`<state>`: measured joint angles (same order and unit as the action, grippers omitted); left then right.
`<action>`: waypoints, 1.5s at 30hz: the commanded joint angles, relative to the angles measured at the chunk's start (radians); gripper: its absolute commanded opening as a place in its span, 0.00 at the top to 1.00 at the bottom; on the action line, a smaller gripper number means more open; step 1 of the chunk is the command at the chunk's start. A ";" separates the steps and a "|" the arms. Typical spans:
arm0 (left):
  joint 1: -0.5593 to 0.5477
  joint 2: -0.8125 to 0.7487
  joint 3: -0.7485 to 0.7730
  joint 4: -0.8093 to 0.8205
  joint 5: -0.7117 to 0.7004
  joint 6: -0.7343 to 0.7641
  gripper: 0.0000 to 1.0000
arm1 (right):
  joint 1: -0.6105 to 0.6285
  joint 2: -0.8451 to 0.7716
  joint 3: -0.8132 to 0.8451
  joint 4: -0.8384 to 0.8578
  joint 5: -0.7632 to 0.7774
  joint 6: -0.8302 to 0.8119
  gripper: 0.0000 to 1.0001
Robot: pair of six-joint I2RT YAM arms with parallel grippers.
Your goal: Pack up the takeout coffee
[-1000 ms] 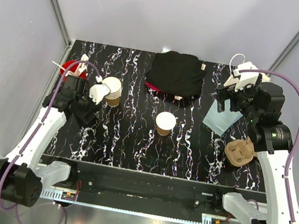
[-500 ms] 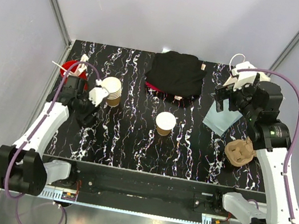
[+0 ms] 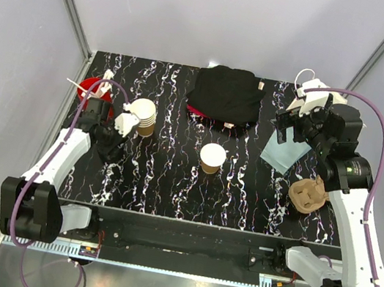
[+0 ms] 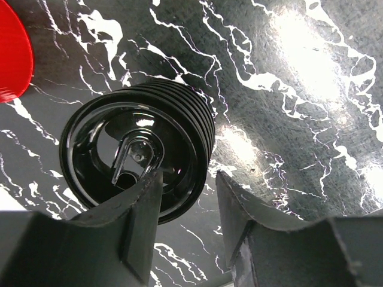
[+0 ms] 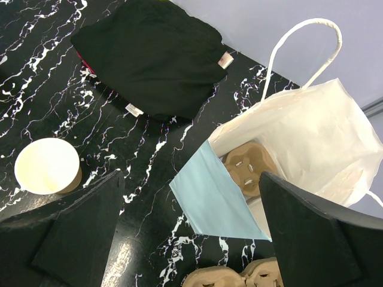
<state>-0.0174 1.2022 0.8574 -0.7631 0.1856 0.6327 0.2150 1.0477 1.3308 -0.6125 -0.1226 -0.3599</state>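
Pinch only the top lid (image 4: pixel 96 137), frame left, with half-open left end effector (image 4: pixel 188 182); lift straight. Leave wide-open, empty right end effector (image 5: pixel 190 179) be.

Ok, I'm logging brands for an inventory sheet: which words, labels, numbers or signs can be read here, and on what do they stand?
No text can be read in any view.
The pale tag at the edge of the black cloth: too small to read.
The white tag on the same cloth: marks blurred, unreadable.
The open paper cup, white paper bag and black lids: no print visible.
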 commanded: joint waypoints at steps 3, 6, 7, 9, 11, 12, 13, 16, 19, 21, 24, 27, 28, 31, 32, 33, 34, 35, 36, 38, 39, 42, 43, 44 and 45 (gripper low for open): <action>0.013 0.010 -0.014 0.045 0.038 0.012 0.57 | -0.005 -0.005 -0.004 0.042 -0.008 0.013 0.00; 0.016 0.010 -0.014 0.048 0.040 0.010 0.59 | -0.005 -0.005 -0.005 0.042 -0.009 0.015 0.00; 0.016 0.008 -0.015 0.050 0.041 0.009 0.60 | -0.005 -0.005 -0.005 0.042 -0.008 0.013 0.00; 0.016 0.011 -0.015 0.053 0.040 0.010 0.62 | -0.006 -0.006 -0.005 0.042 -0.008 0.015 0.00; 0.016 0.013 -0.015 0.054 0.041 0.009 0.64 | -0.005 -0.006 -0.005 0.040 -0.008 0.013 0.00; 0.016 0.014 -0.015 0.053 0.040 0.007 0.66 | -0.003 -0.005 -0.005 0.042 -0.009 0.015 0.00; 0.016 0.016 -0.015 0.054 0.040 0.007 0.66 | -0.005 -0.005 -0.005 0.040 -0.008 0.015 0.00; 0.016 0.016 -0.014 0.056 0.043 0.005 0.68 | -0.005 -0.005 -0.007 0.042 -0.009 0.015 0.00; 0.016 0.017 -0.012 0.056 0.045 0.002 0.69 | -0.005 -0.005 -0.007 0.042 -0.009 0.013 0.00; 0.016 0.016 -0.011 0.057 0.043 0.002 0.70 | -0.005 -0.005 -0.007 0.042 -0.008 0.013 0.00; 0.016 0.011 -0.006 0.056 0.043 -0.004 0.70 | -0.003 -0.008 -0.007 0.043 -0.008 0.013 0.00; 0.016 0.002 -0.004 0.056 0.048 -0.010 0.72 | -0.005 -0.008 -0.007 0.043 -0.009 0.013 0.00; 0.016 0.000 -0.003 0.056 0.049 -0.013 0.74 | -0.005 -0.009 -0.007 0.042 -0.009 0.015 0.00; 0.016 -0.006 -0.004 0.056 0.049 -0.014 0.77 | -0.005 -0.011 -0.008 0.043 -0.009 0.013 0.00; 0.016 -0.007 -0.004 0.056 0.049 -0.016 0.80 | -0.005 -0.011 -0.008 0.042 -0.009 0.015 0.00; 0.016 -0.009 -0.004 0.057 0.049 -0.016 0.81 | -0.003 -0.011 -0.008 0.042 -0.012 0.015 0.00; 0.016 -0.010 -0.004 0.054 0.049 -0.016 0.83 | -0.005 -0.011 -0.008 0.043 -0.011 0.013 0.00; 0.016 -0.012 -0.006 0.056 0.051 -0.018 0.85 | -0.005 -0.011 -0.008 0.043 -0.012 0.015 0.00; 0.016 -0.010 -0.006 0.056 0.051 -0.019 0.86 | -0.005 -0.011 -0.008 0.042 -0.012 0.015 0.00; 0.016 -0.013 -0.004 0.056 0.051 -0.019 0.87 | -0.002 -0.011 -0.010 0.043 -0.014 0.015 0.00; 0.016 -0.013 -0.004 0.056 0.051 -0.019 0.88 | -0.005 -0.011 -0.010 0.042 -0.014 0.015 0.00; 0.016 -0.015 -0.001 0.056 0.048 -0.021 0.88 | -0.005 -0.011 -0.010 0.043 -0.012 0.013 0.00; 0.016 -0.016 -0.001 0.056 0.046 -0.021 0.88 | -0.003 -0.011 -0.010 0.043 -0.012 0.015 0.00; 0.016 -0.016 0.002 0.056 0.046 -0.021 0.88 | -0.005 -0.009 -0.010 0.043 -0.012 0.013 0.00; 0.016 -0.016 0.003 0.054 0.045 -0.024 0.88 | -0.005 -0.009 -0.010 0.043 -0.012 0.013 0.00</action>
<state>-0.0071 1.2129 0.8436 -0.7391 0.2070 0.6193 0.2150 1.0477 1.3220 -0.6098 -0.1230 -0.3580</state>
